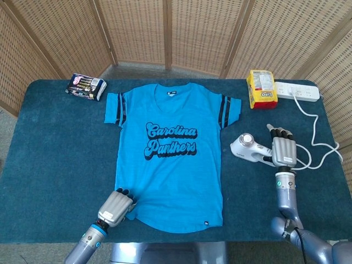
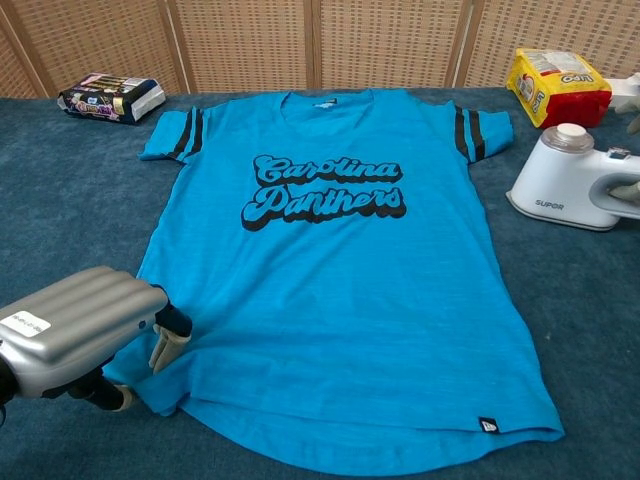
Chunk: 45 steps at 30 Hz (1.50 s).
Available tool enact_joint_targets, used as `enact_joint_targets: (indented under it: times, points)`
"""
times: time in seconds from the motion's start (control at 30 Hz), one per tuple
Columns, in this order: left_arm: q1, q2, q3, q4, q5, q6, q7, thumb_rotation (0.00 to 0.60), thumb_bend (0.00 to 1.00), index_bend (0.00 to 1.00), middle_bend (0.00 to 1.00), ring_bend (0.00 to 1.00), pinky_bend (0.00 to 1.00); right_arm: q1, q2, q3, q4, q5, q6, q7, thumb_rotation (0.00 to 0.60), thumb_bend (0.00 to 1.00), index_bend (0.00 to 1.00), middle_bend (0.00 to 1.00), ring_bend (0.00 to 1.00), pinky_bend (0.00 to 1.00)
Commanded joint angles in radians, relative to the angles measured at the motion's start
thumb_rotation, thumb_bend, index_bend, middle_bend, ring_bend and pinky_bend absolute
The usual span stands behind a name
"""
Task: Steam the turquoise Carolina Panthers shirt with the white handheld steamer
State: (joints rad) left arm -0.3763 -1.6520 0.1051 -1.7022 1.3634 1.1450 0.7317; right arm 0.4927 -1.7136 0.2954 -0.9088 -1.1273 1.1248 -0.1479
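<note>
The turquoise Carolina Panthers shirt (image 1: 170, 165) (image 2: 330, 280) lies flat, front up, in the middle of the dark blue table (image 1: 55, 154). My left hand (image 1: 115, 206) (image 2: 75, 330) is at the shirt's lower left hem corner, fingers curled onto the cloth. The white handheld steamer (image 1: 247, 147) (image 2: 565, 185) sits on the table just right of the shirt, below its right sleeve. My right hand (image 1: 284, 151) is open beside the steamer's handle. Only a bit of that hand (image 2: 628, 190) shows at the chest view's right edge.
A yellow snack packet (image 1: 260, 89) (image 2: 558, 85) and a white power strip (image 1: 297, 91) lie at the back right. The white cord (image 1: 316, 137) loops past my right hand. A dark snack packet (image 1: 86, 86) (image 2: 110, 97) lies at the back left. Wicker screens stand behind.
</note>
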Motion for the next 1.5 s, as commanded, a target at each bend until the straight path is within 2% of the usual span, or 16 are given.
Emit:
enact_joint_targets:
  times: [0.03, 0.37, 0.47, 0.53, 0.6, 0.7, 1.03, 1.37, 1.5]
  points:
    - [0.0, 0.0, -0.001, -0.001, 0.001, 0.001, 0.0, 0.598, 0.31, 0.63, 0.56, 0.39, 0.39, -0.006, 0.007, -0.003, -0.012, 0.001, 0.001, -0.006, 0.514, 0.19, 0.1, 0.22, 0.15, 0.11]
    - [0.001, 0.002, 0.0, -0.002, 0.002, 0.0, 0.0, 0.598, 0.31, 0.63, 0.56, 0.39, 0.39, -0.032, 0.027, -0.017, -0.062, -0.029, 0.049, 0.01, 0.511, 0.19, 0.08, 0.22, 0.15, 0.1]
    - [0.001, 0.006, 0.002, -0.006, 0.003, 0.0, 0.001, 0.595, 0.26, 0.63, 0.56, 0.39, 0.39, -0.041, 0.042, -0.025, -0.092, -0.038, 0.058, 0.006, 0.511, 0.19, 0.08, 0.22, 0.15, 0.1]
    - [0.0, 0.012, 0.003, -0.012, 0.008, 0.0, -0.006, 0.58, 0.21, 0.61, 0.56, 0.39, 0.39, -0.048, 0.056, -0.031, -0.123, -0.043, 0.063, 0.002, 0.511, 0.19, 0.08, 0.22, 0.15, 0.1]
    - [0.0, 0.019, 0.004, -0.015, 0.016, 0.003, -0.009, 0.56, 0.17, 0.53, 0.54, 0.39, 0.39, -0.056, 0.072, -0.037, -0.158, -0.047, 0.068, -0.007, 0.512, 0.19, 0.08, 0.22, 0.15, 0.1]
    - [0.002, 0.032, 0.006, -0.026, 0.025, 0.011, -0.017, 0.556, 0.16, 0.45, 0.53, 0.38, 0.39, -0.069, 0.101, -0.044, -0.216, -0.053, 0.08, -0.022, 0.512, 0.19, 0.08, 0.22, 0.15, 0.1]
    - [0.011, 0.084, 0.022, -0.076, 0.08, 0.044, -0.033, 0.548, 0.14, 0.42, 0.49, 0.35, 0.39, -0.111, 0.194, -0.065, -0.394, -0.064, 0.122, -0.071, 0.512, 0.19, 0.08, 0.23, 0.15, 0.1]
    - [0.031, 0.182, 0.04, -0.163, 0.115, 0.083, -0.058, 0.519, 0.14, 0.35, 0.47, 0.34, 0.39, -0.155, 0.28, -0.086, -0.537, -0.075, 0.162, -0.095, 0.51, 0.17, 0.09, 0.23, 0.16, 0.11]
    - [0.05, 0.252, 0.044, -0.194, 0.136, 0.126, -0.093, 0.517, 0.14, 0.35, 0.47, 0.34, 0.39, -0.179, 0.327, -0.098, -0.606, -0.085, 0.182, -0.1, 0.514, 0.15, 0.16, 0.26, 0.19, 0.13]
